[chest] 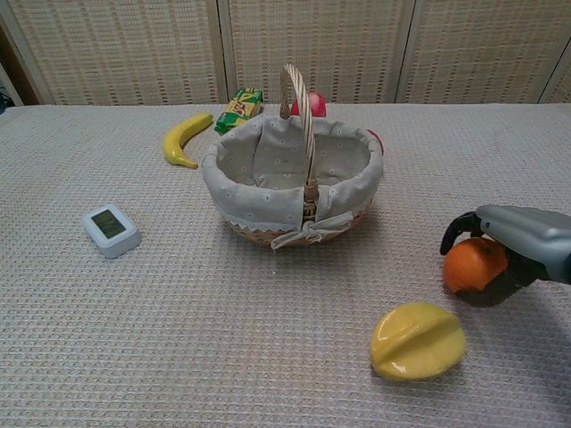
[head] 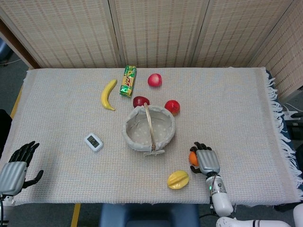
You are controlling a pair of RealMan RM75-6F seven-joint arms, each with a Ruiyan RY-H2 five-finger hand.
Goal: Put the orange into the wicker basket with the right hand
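The orange (chest: 469, 266) sits on the cloth at the front right, partly covered by my right hand (chest: 517, 245), whose fingers curl down over its top and far side and grip it. From above, about half of the orange (head: 192, 158) shows at the left of my right hand (head: 207, 160). The wicker basket (head: 166, 136) with a pale lining and upright handle stands at the table's middle, its rim (chest: 294, 201) to the left of the orange and farther back. My left hand (head: 15, 169) hangs at the front left edge, fingers apart, holding nothing.
A yellow starfruit-like fruit (chest: 417, 341) lies just in front-left of the orange. A white timer (head: 93, 142) sits left of the basket. A banana (head: 108, 94), a green packet (head: 128, 80) and three red fruits (head: 154, 80) lie behind the basket.
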